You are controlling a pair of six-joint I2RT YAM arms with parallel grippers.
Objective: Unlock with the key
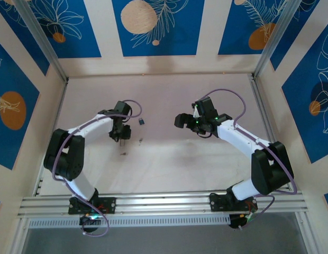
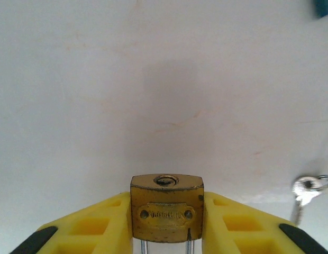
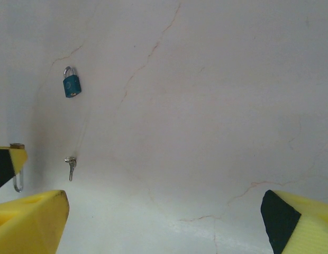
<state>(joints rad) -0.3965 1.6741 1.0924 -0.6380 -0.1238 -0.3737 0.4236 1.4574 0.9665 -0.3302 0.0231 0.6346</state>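
A brass padlock [image 2: 166,211] sits pinched by its sides between my left gripper's yellow fingers [image 2: 100,227], keyhole end facing outward and shackle pointing back toward the wrist. My left gripper [image 2: 167,203] is shut on it, just above the table [image 1: 169,159]. The small silver key [image 2: 306,189] lies flat on the table to the right of that gripper, also seen as the key [image 3: 71,165] and the key [image 1: 139,139]. My right gripper [image 3: 164,227] hangs open and wide above bare table, nothing between its fingers; in the top view my right gripper [image 1: 181,120] is at centre right.
A blue padlock [image 3: 72,84] lies on the table beyond the key, near the blue padlock [image 1: 141,121] spot by the left arm's wrist. Walls with blue panels enclose the table on three sides. An aluminium rail [image 1: 164,202] runs along the near edge.
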